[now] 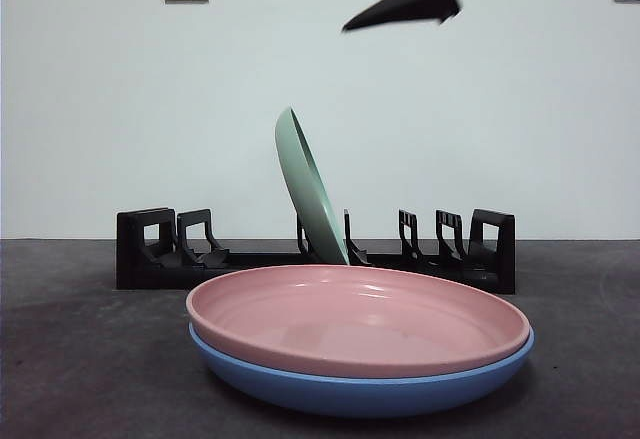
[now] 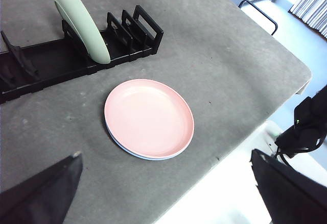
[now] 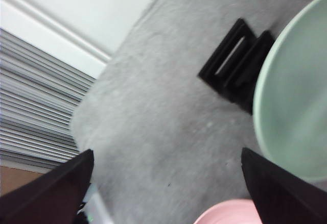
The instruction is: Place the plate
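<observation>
Green plate point(image 1: 308, 187): we see it on edge in a middle slot of the black rack point(image 1: 150, 249), near the worktop's far edge, leaning, its top edge tipped toward the rack's two-slot end; pale, matte, round.
Pink plate point(image 1: 358, 316): flat, nested on the blue plate point(image 1: 360, 391), mid-worktop.
Right gripper point(image 3: 163, 193): we find it spread wide, empty, above the rack.
Left gripper point(image 2: 168, 183): wide apart, empty.

Even bright light; glare on pink plate point(image 1: 360, 319); right wrist view motion-blurred; soft shadows
</observation>
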You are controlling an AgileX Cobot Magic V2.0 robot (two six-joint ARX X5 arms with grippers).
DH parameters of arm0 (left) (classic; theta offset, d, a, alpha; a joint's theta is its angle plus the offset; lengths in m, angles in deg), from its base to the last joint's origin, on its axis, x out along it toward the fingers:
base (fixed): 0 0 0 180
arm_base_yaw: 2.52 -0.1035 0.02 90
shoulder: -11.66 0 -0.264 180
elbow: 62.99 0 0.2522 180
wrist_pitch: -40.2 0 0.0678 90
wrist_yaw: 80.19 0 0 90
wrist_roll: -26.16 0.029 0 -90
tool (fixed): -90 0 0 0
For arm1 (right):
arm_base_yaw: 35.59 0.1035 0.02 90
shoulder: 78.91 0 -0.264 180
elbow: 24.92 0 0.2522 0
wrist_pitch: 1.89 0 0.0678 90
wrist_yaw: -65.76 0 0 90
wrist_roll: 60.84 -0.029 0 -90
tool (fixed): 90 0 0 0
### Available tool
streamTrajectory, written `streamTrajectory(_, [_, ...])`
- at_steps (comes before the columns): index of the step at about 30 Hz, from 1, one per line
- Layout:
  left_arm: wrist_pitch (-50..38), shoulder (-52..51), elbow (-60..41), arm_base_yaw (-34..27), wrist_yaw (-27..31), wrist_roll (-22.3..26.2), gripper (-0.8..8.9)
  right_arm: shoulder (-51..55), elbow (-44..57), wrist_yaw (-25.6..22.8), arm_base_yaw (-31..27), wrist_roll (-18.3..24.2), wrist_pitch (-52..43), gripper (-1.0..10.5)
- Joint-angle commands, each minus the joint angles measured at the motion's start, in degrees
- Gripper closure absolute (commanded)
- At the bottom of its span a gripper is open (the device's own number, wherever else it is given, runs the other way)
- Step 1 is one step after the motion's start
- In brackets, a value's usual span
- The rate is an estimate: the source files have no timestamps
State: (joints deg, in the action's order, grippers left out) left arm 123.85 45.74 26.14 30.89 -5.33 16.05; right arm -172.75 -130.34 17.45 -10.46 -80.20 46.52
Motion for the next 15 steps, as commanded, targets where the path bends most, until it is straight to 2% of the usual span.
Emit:
streamTrajectory(1, [-0.2,-1.0,1.1,0.4,0.1,-0.5,2.92,-6.5,-5.5,-1.5,0.7,1.9,0.1,4.8])
streamTrajectory(7, [0.3,-3.2,1.1,0.4,2.2,-0.5,2.92,-14.9,-12.3,-4.8,1.2,2.2,-0.6,4.8])
streamTrajectory(15, [1.3,-4.3,1.1,0.4,3.6,-0.5,2.92,-20.1,-13.0,-6.6,1.2,2.2,-5.5,5.1])
